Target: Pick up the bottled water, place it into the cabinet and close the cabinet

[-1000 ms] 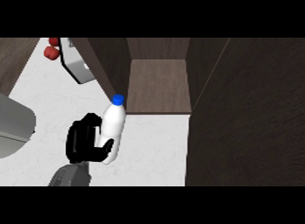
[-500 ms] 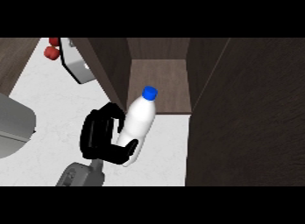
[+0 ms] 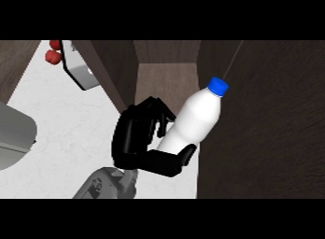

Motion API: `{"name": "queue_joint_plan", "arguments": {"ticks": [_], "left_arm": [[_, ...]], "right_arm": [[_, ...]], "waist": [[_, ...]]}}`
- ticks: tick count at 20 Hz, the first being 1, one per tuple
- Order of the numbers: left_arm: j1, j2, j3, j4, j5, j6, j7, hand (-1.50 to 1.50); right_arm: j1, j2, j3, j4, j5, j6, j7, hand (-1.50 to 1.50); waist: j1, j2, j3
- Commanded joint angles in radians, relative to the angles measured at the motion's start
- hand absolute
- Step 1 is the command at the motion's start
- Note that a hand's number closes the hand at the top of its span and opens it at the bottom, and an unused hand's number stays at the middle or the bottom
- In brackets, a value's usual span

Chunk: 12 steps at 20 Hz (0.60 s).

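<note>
— Bottled water (image 3: pixel 196 119), where is it?
— Tilted, blue cap up-right, in front of the open cabinet (image 3: pixel 166 77), above the white counter (image 3: pixel 62 126).
— And the hand?
— One black hand (image 3: pixel 141 140) (which side, I cannot tell) has its fingers and thumb curled round the bottle's lower half.
— Anything unclear?
— The red things (image 3: pixel 53 52) at top left are cut off and hard to make out.

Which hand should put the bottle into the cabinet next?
Left. The left hand is already curled round the bottled water, just in front of the open cabinet. The right hand is not in view.
</note>
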Motion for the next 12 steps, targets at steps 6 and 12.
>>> {"name": "queue_joint_plan", "arguments": {"ticks": [6, 12], "left_arm": [[-0.286, 0.0, -0.078, 0.121, 0.052, 0.3, 0.026, 1.5], [-0.441, 0.0, -0.011, 0.27, 0.052, 0.333, 0.077, 1.5]], "right_arm": [[0.023, 0.022, 0.007, -0.126, -0.068, 0.009, 0.049, -1.5], [-0.06, 0.007, -0.032, -0.112, -0.089, -0.045, 0.12, -1.5]], "waist": [[-0.022, 0.003, -0.001], [-0.008, 0.007, -0.001]]}}
